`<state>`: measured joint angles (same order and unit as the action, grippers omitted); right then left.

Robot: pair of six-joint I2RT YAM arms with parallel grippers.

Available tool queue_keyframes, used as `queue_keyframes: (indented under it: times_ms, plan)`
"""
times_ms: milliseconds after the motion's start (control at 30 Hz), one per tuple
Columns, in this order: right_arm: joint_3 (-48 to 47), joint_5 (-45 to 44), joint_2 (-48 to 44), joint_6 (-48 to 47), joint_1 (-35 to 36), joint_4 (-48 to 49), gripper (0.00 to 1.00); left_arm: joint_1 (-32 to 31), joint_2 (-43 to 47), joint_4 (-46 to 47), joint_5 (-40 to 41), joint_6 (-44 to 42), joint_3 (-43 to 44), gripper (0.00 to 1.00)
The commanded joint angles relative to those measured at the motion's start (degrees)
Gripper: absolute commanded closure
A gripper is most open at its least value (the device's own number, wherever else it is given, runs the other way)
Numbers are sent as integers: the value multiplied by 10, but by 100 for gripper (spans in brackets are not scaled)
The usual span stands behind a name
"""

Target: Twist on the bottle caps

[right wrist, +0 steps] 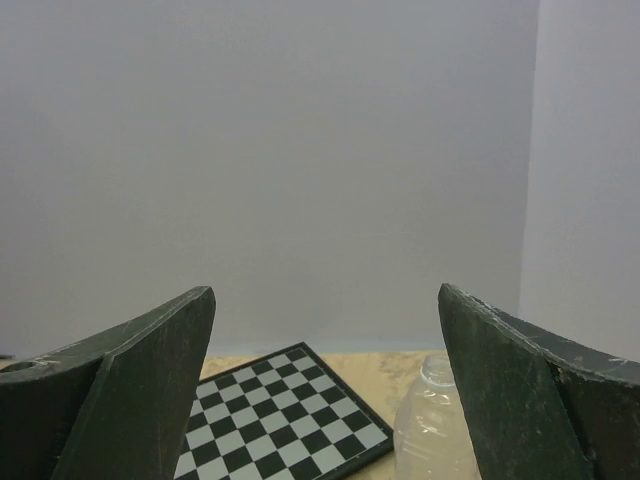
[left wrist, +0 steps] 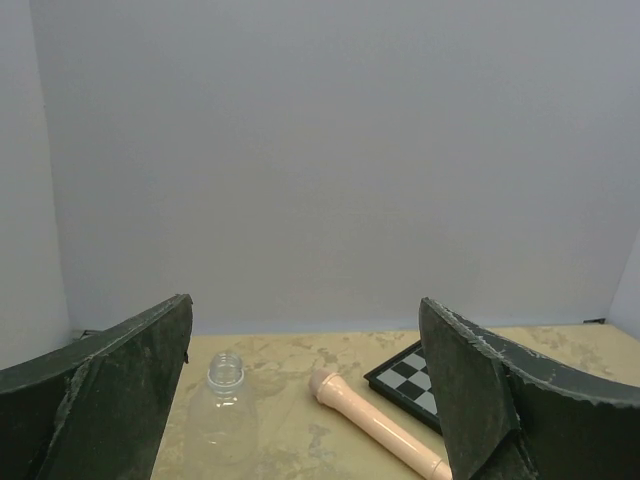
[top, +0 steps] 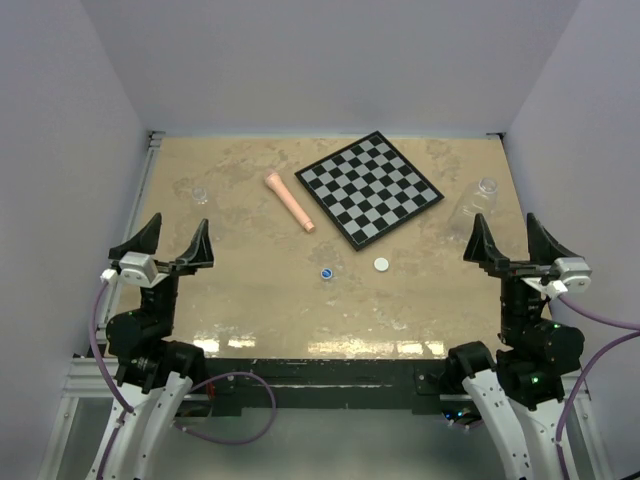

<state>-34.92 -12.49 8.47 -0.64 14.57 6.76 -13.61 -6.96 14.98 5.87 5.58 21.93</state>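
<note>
Black jaws of the left gripper (top: 180, 224) and the right gripper (top: 505, 220) stand wide apart, holding and touching nothing. Both arms sit folded low at the bottom corners. The blue cap (top: 326, 272) and white cap (top: 381, 264) lie mid-frame between them. The small bottle (top: 200, 193) is just above the left gripper and the large bottle (top: 475, 205) just above the right.

From my left wrist, one of my fingers (left wrist: 500, 390) covers most of the chessboard (left wrist: 405, 376) at lower right, and the pink stick (left wrist: 375, 425) slips behind it near the bottom edge. From my right wrist, the large bottle (right wrist: 430, 430) is cut off by the bottom edge and partly behind a finger. From above, the small bottle (top: 200, 192) is a faint glint, the blue cap (top: 326, 272) too tiny for detail.
</note>
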Motion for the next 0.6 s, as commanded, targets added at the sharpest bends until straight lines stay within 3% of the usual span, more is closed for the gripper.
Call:
queue_keyframes:
  times_ms: [0,567]
  plan:
    - [-16,-14,-9,3,-2,4,2,-4,-5,9,12,15,11,0]
    - [-9,-6,-43,3,-2,2,1,-4,-88,-39,59,54,30,0]
